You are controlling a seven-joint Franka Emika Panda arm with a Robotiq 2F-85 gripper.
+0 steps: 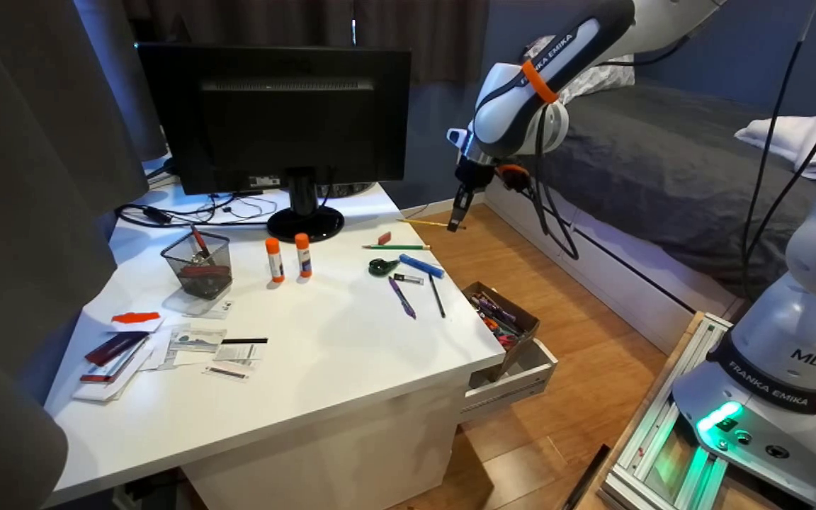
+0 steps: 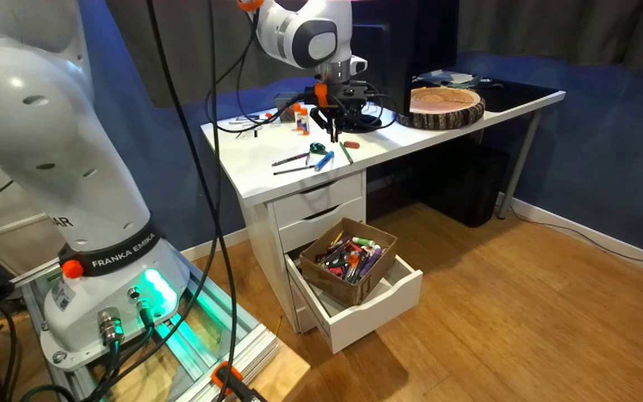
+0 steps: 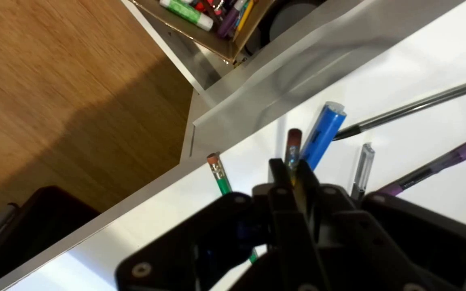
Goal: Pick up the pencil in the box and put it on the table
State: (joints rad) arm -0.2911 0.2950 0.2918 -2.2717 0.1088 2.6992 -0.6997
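White table [image 1: 351, 333] lies beneath the gripper [image 1: 455, 223], which clasps a yellow pencil [image 3: 293, 147]. A cardboard box [image 2: 330, 283] sits in the pulled-out drawer [image 2: 377, 315].

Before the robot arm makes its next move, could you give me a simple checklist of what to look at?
1. Yellow pencil pinched by the gripper: ok.
2. Yellow pencil clear of the cardboard box: ok.
3. Yellow pencil over the table: ok, going by the wrist view.
4. Yellow pencil resting on the table: not ok, it looks held in the air; how high, I cannot tell.
5. Roomy landing spot below: not ok, I'd say; the green pencil and a blue item lie close by.
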